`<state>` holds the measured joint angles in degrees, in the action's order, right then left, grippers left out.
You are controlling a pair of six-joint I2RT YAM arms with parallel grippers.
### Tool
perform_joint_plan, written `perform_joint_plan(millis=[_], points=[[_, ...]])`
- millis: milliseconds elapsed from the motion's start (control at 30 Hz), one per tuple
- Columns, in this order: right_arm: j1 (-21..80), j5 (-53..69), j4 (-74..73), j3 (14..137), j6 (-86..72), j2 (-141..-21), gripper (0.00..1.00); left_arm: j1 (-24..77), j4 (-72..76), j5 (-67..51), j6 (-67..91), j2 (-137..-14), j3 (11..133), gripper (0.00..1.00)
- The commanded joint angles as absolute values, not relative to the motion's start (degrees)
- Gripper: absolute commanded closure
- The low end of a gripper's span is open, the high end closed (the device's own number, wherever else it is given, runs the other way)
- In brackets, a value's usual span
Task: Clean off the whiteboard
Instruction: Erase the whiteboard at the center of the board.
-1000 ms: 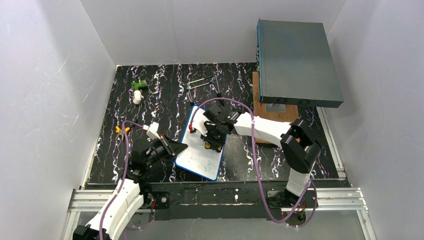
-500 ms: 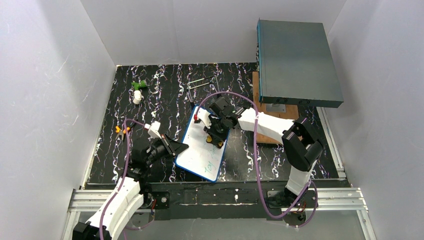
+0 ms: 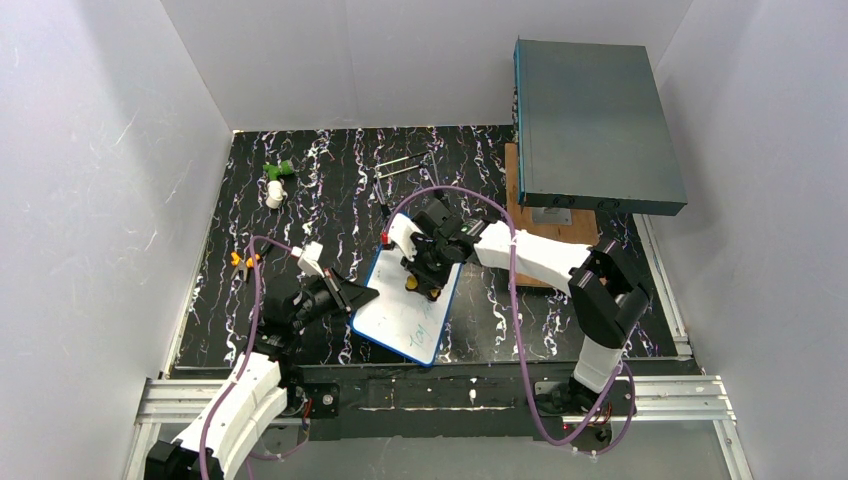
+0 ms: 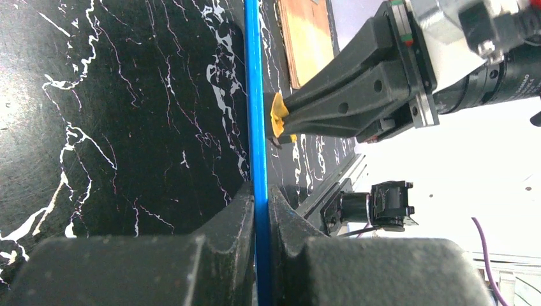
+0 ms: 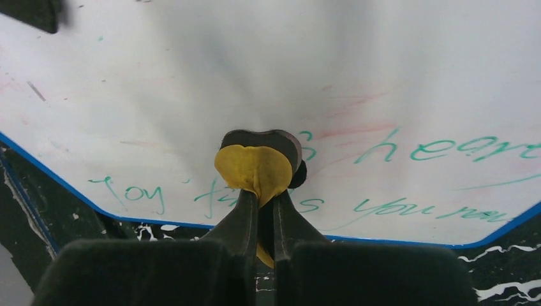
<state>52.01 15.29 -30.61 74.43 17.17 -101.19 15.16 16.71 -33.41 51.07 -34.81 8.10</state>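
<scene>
left claw (image 3: 358, 296) pinches the whiteboard (image 3: 402, 322) by its blue 9 o'clock edge, steadying it mid tabletop (image 3: 300, 200); right claw (image 5: 260, 203) clamps a yellow eraser pad (image 5: 254, 167) against the writing (green words not yet wiped).

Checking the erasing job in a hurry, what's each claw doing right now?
Left claw: shut on the whiteboard, gripping its blue edge.
Right claw: shut on a yellow eraser pad, held against the board.
</scene>
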Motion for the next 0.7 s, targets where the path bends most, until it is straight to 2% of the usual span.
perform_joint_plan(millis=[0, 200, 367, 667], points=[[49.08, 9.73, -24.1, 74.47, 14.21, -100.28, 0.99, 15.77, 23.11, -40.42, 52.32, -33.72, 12.01, 1.0], [47.99, 11.41, -25.38, 73.67, 17.19, -99.76, 0.99, 15.8, 22.87, -40.68, 52.13, -33.49, 12.25, 1.0], [48.21, 18.21, -30.55, 74.87, 22.58, -101.12, 0.99, 15.82, 21.99, -40.54, 51.88, -33.25, 12.49, 1.0], [54.53, 24.48, -37.84, 75.89, 31.87, -102.13, 0.99, 15.75, 22.12, -40.34, 51.94, -33.55, 13.04, 1.0]])
